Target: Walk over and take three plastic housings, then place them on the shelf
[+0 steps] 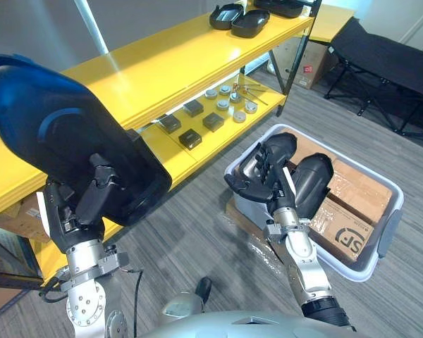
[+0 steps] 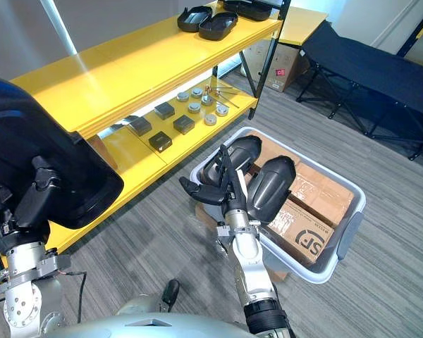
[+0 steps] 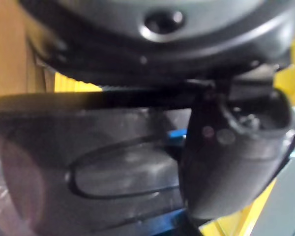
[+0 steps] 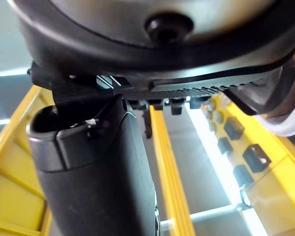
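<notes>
fingertips of my left hand (image 1: 92, 193) hidden behind big glossy black plastic housing (image 1: 49, 120) I grip, second black domed plastic housing (image 1: 282, 144) part-covered by my open right hand (image 1: 266, 172), small grey round parts (image 1: 231, 102) on yellow metal shelf (image 1: 225, 137) too small to identify

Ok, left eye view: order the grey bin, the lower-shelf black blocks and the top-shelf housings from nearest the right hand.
From the right hand:
1. Grey bin, directly beside it.
2. Black blocks, lower tier of the shelf, ahead-left.
3. Top-shelf housings, far end.
</notes>
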Available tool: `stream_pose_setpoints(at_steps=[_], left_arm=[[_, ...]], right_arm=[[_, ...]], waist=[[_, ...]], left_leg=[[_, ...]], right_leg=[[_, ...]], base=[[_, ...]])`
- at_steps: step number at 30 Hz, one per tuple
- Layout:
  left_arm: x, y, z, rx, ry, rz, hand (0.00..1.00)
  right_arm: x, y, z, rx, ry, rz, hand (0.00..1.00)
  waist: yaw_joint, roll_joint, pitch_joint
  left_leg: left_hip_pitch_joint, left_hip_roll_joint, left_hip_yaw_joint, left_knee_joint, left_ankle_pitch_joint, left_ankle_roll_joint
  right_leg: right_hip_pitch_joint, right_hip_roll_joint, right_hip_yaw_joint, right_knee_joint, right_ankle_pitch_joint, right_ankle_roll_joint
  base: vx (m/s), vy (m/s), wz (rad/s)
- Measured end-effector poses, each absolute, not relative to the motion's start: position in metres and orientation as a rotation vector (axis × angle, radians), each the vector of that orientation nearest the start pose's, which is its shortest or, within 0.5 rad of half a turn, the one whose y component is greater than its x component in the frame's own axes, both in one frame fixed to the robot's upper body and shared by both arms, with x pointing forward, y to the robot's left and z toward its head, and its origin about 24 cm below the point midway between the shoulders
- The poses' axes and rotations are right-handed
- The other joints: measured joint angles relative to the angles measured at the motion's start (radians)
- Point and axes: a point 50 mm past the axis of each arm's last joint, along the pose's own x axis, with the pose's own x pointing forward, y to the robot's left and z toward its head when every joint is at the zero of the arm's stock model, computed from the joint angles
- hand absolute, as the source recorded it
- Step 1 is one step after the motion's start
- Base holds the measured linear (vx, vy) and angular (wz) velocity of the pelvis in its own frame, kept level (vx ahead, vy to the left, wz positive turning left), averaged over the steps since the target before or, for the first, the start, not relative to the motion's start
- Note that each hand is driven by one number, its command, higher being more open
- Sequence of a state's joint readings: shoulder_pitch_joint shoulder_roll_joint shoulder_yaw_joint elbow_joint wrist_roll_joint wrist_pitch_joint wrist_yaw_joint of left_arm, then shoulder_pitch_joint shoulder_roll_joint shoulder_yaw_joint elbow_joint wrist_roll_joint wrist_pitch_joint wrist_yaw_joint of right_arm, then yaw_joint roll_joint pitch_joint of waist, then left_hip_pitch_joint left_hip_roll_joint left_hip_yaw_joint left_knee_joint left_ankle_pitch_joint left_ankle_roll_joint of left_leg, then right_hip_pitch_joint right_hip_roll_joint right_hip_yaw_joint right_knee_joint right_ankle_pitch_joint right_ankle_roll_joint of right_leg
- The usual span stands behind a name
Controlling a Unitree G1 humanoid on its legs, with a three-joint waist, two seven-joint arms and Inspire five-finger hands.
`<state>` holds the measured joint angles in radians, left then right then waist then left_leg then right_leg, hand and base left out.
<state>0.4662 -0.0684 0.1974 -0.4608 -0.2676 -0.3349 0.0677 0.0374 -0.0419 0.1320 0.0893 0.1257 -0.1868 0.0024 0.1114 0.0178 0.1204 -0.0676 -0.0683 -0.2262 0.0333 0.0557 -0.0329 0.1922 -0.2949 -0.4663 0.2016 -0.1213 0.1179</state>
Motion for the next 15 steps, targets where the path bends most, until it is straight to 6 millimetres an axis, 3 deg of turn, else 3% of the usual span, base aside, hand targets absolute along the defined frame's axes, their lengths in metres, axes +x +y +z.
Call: stream_pose_setpoints(at_steps=[4,6,7,10,12,14,15], left_arm=[[0.147,0.212,0.088,-0.187,-0.384,0.399,0.00],[0.147,0.211,0.089,-0.188,-0.390,0.390,0.00],[0.147,0.210,0.090,-0.189,-0.393,0.386,0.00],[0.147,0.208,0.095,-0.183,-0.414,0.379,0.00],[0.146,0.208,0.101,-0.156,-0.438,0.374,0.00],[0.145,0.210,0.104,-0.133,-0.451,0.369,0.00],[0.145,0.212,0.104,-0.129,-0.453,0.376,0.00]], right_arm=[[0.243,-0.131,0.032,0.084,-0.067,0.119,1.00],[0.243,-0.132,0.036,0.088,-0.091,0.115,1.00],[0.243,-0.133,0.037,0.090,-0.098,0.113,1.00],[0.246,-0.132,0.042,0.108,-0.120,0.111,1.00],[0.248,-0.131,0.046,0.118,-0.151,0.105,1.00],[0.248,-0.131,0.046,0.121,-0.155,0.096,1.00],[0.247,-0.133,0.046,0.112,-0.158,0.087,1.00]], waist=[[-0.005,0.003,0.002],[-0.009,0.004,0.012],[-0.010,0.005,0.017],[-0.003,0.004,0.029],[0.002,-0.014,0.041],[0.018,-0.043,0.056],[0.024,-0.027,0.064]], left_leg=[[-0.005,0.004,0.006,-0.013,0.011,-0.018],[-0.017,0.020,0.085,-0.010,0.003,-0.019],[-0.021,0.028,0.112,-0.001,0.003,-0.019],[-0.063,0.034,0.126,0.063,-0.015,-0.017],[-0.108,0.025,0.137,0.148,-0.054,-0.010],[-0.137,0.021,0.210,0.274,-0.122,0.027],[-0.135,0.013,0.213,0.334,-0.184,0.036]], right_leg=[[0.001,0.001,0.006,-0.003,-0.047,0.020],[0.001,0.001,0.008,-0.015,-0.075,0.049],[0.002,0.001,0.006,-0.013,-0.082,0.047],[-0.002,-0.003,-0.007,-0.010,-0.092,0.033],[-0.002,-0.016,-0.028,0.007,-0.113,0.030],[0.015,-0.043,-0.049,0.030,-0.133,0.007],[-0.021,-0.084,-0.037,0.224,-0.122,-0.046]], base=[[-0.06,-0.090,-0.05],[-0.12,-0.053,-0.11],[-0.11,-0.020,0.00],[-0.06,0.029,0.11],[-0.02,0.052,0.29],[0.08,0.140,0.29],[0.13,0.185,0.40]])
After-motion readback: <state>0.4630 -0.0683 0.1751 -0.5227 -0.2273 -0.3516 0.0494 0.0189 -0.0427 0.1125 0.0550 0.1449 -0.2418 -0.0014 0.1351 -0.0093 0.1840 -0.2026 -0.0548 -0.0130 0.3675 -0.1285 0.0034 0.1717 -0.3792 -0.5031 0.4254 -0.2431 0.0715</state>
